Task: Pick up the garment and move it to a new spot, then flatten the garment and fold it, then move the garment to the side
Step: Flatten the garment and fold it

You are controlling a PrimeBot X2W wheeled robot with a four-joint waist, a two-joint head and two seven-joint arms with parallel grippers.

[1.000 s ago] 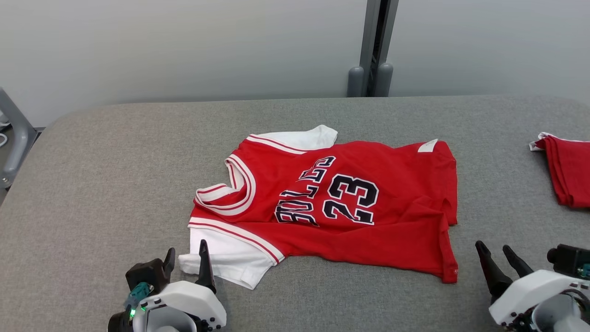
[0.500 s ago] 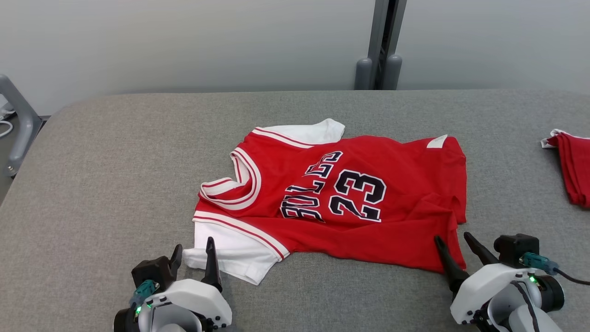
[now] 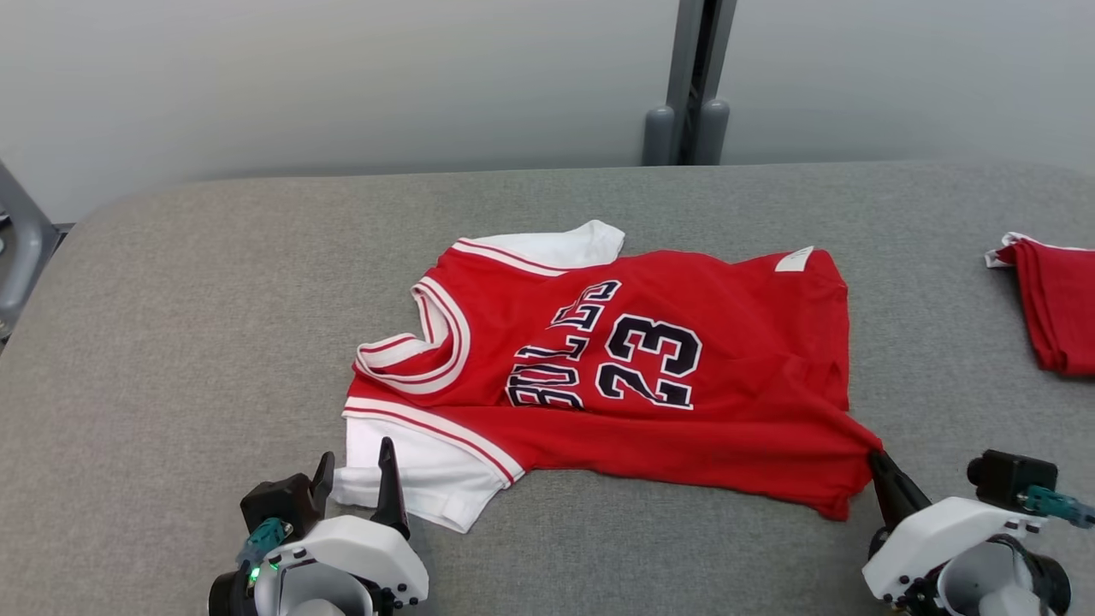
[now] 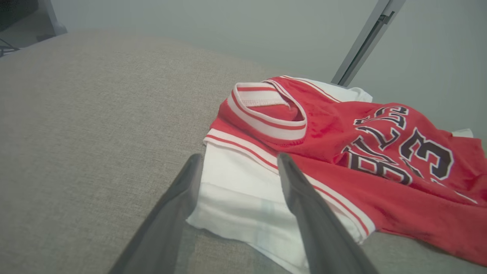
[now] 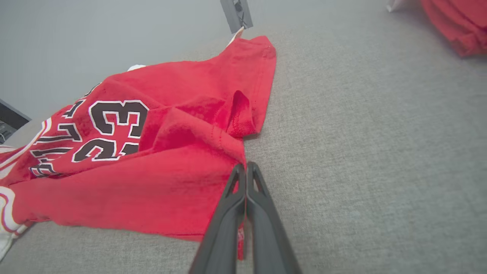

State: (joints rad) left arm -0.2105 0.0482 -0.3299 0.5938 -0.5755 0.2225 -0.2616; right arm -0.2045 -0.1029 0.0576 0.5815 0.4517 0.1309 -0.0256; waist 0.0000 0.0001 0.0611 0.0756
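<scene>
Right tool (image 3: 876,458) pinches the jersey (image 3: 727,402) by its hem; left tool (image 3: 355,453) spread at its sleeve (image 3: 419,475).

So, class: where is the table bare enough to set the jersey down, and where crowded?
Free: the wide table left of the jersey; the strip behind it; the gap between it and the red cloth. Crowded: the near edge, where the open left claw sits at the sleeve and the right claw pinches the hem.
</scene>
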